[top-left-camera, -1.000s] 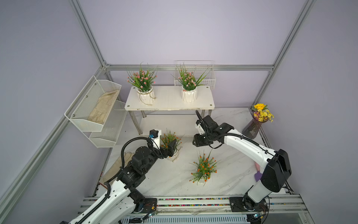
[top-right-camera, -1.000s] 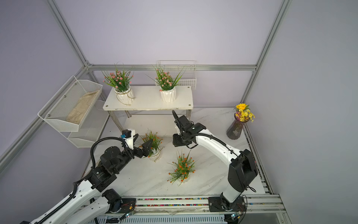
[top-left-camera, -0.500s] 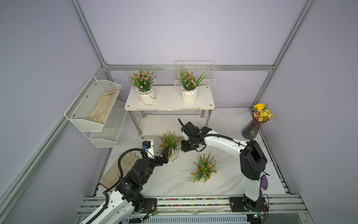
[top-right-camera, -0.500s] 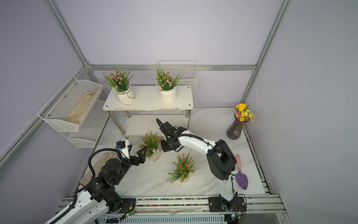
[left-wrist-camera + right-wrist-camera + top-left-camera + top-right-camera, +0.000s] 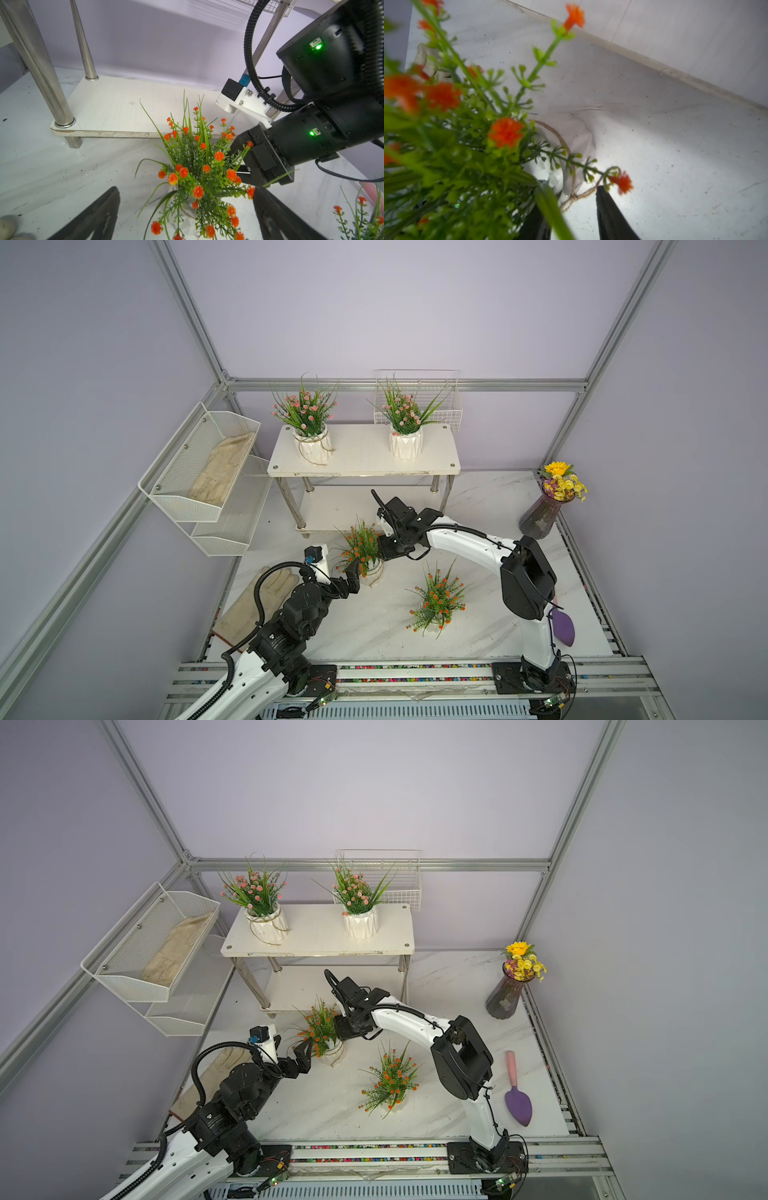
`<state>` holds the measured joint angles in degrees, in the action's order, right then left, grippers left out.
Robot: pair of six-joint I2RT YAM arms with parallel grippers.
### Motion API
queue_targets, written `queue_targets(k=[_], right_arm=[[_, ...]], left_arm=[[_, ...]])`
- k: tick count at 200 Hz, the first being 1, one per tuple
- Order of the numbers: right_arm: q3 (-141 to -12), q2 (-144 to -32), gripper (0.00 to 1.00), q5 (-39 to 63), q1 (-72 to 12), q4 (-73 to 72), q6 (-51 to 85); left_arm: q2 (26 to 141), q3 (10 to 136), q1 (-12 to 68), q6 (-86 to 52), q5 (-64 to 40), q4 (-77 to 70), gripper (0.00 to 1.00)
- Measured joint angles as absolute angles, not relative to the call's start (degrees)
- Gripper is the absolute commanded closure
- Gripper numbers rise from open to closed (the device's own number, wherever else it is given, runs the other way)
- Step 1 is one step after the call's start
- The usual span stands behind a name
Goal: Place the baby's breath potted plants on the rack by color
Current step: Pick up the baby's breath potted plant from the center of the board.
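Showing twine (image 5: 571,196) and bare table (image 5: 675,166) between the right fingers (image 5: 610,216), which stand partly apart beside the centre orange plant (image 5: 506,133), the right wrist view adds what foliage covers in both top views; a grip cannot be told. The left fingers (image 5: 99,212) gape wide, holding nothing, that plant between them. Plants, four: left pink plant (image 5: 306,416) and right pink plant (image 5: 404,412) on the rack's (image 5: 361,458) top board, upper centre; centre and lower orange plant (image 5: 438,599) on the table.

purple vase (image 5: 538,518) of yellow flowers (image 5: 563,483), mesh wall baskets (image 5: 187,508) holding glove (image 5: 220,468), purple trowel (image 5: 518,1106), wire basket (image 5: 444,404)
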<state>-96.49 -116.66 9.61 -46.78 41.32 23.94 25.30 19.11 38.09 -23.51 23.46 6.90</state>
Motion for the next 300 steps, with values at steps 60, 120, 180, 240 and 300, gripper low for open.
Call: queue_targets(k=[60,120,180,240,300], right_arm=[[-96.6,-118.7,0.76,10.4,-47.3,40.8,24.1],[-96.5,-118.5,0.91,10.8,-47.4,40.0,24.2],[-95.8,-116.0,0.92,8.6,-47.0,43.3,24.2],[-96.2,-105.1,0.92,5.5,-44.7,49.8,24.1],[-96.7,-98.5,0.91,4.4,-42.1,54.3,23.5]], left_arm=[[23.9,19.1,38.1,-23.5,23.9,8.0,0.00],[24.2,19.1,38.1,-23.3,22.5,8.3,0.00],[25.2,18.9,38.3,-22.7,18.2,5.2,0.00],[30.2,17.0,39.7,-18.6,9.6,-2.8,0.00],[37.5,14.3,44.9,-13.1,6.0,-12.1,0.00]])
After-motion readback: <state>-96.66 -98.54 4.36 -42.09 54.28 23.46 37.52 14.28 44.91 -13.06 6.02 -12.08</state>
